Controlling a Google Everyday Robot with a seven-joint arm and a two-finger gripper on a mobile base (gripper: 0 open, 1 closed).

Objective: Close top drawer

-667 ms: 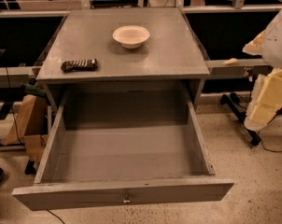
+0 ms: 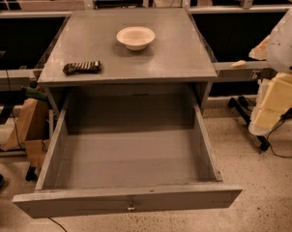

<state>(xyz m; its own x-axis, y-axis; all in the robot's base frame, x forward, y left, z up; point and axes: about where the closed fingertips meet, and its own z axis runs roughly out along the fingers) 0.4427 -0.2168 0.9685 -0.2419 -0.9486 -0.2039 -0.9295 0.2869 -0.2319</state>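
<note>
The top drawer [image 2: 129, 199] is a wide grey wooden tray pulled far out of the grey cabinet [image 2: 131, 52] toward me. Its inside [image 2: 131, 158] holds nothing. Its flat front panel faces the bottom of the camera view, with a small metal knob [image 2: 130, 207] at its centre. The lower drawers are hidden beneath it. My arm hangs at the right edge of the view; its cream-coloured gripper [image 2: 275, 103] is to the right of the drawer's right side wall, apart from it and touching nothing.
A white bowl [image 2: 135, 36] and a dark snack bar [image 2: 81, 67] lie on the cabinet top. Cardboard pieces [image 2: 27, 129] lean at the cabinet's left. Black stand legs and cables [image 2: 250, 120] lie on the speckled floor at the right. Desks run along the back.
</note>
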